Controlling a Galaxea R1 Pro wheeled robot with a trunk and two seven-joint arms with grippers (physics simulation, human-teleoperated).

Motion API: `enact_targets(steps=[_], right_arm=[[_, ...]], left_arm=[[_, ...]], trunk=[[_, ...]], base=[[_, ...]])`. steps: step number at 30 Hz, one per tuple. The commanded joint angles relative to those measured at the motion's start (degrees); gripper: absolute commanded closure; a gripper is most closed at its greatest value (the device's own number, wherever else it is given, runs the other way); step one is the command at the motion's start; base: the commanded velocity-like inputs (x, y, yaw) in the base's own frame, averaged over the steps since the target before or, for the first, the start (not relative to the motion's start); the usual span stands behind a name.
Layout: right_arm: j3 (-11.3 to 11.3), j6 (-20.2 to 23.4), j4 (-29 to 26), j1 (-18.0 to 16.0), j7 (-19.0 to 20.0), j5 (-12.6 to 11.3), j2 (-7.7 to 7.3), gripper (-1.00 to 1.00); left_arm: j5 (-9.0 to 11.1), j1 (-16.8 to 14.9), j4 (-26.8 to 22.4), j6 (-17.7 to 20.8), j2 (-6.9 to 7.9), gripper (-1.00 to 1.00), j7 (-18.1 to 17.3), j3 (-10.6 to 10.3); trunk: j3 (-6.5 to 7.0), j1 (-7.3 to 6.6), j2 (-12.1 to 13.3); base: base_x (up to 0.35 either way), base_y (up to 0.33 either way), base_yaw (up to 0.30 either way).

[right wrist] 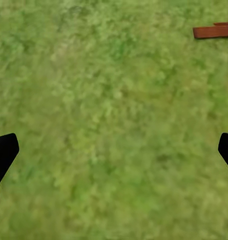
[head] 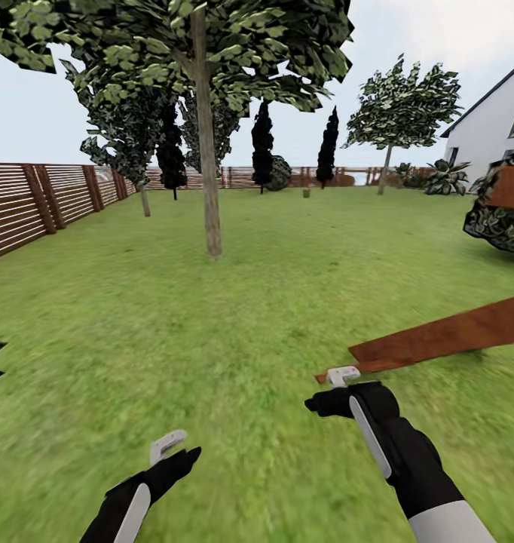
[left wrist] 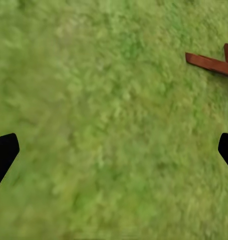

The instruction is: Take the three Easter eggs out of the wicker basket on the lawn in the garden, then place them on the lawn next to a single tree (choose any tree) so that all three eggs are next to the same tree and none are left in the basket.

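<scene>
scene: garden, wide mottled green lawn (head: 234, 324), brown slatted wooden fence (head: 31, 204) beyond the left arm
tree: thick pale grey-brown trunk (head: 209, 188), well ahead of both grippers
basket: small object far ahead (head: 306, 193), too small to tell
left gripper (left wrist: 114, 150): fingers wide, empty, over grass
right gripper (right wrist: 114, 150): fingers wide, empty, rust-brown plank (head: 445, 335) just beside
step: searching for the basket; judged best to keep arms tucked and scan the lawn

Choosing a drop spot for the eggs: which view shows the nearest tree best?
The head view: the tree stands on the lawn, trunk in view down to the grass, canopy cut off at the top. Both wrist views look down at grass, with no trunk.
</scene>
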Motion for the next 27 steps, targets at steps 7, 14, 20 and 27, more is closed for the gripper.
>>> enact_targets(steps=[7, 14, 20, 27], right_arm=[[0.05, -6.07, -0.15, 0.17, -0.15, -0.31, -0.36, -1.0], [-0.01, -7.71, -0.25, 0.21, -0.19, -0.14, -0.3, -1.0], [-0.02, -7.93, -0.31, 0.21, -0.24, -0.01, -0.27, -1.0], [0.03, -7.98, -0.44, 0.28, -0.24, 0.12, -0.32, -1.0]], left_arm=[[0.22, 0.57, -0.17, 0.36, 0.07, -1.0, -0.28, 0.27], [0.16, 0.73, -0.22, 0.33, 0.1, -1.0, -0.27, 0.27], [0.14, 0.75, -0.23, 0.33, 0.1, -1.0, -0.27, 0.27], [0.14, 0.75, -0.22, 0.33, 0.1, -1.0, -0.27, 0.28]], trunk=[[-0.06, 0.03, -0.03], [-0.06, 0.03, -0.03], [-0.06, 0.03, -0.03], [-0.06, 0.03, -0.03]], base=[[0.321, 0.102, 0.0], [0.321, 0.102, 0.0], [0.321, 0.102, 0.0], [0.321, 0.102, 0.0]])
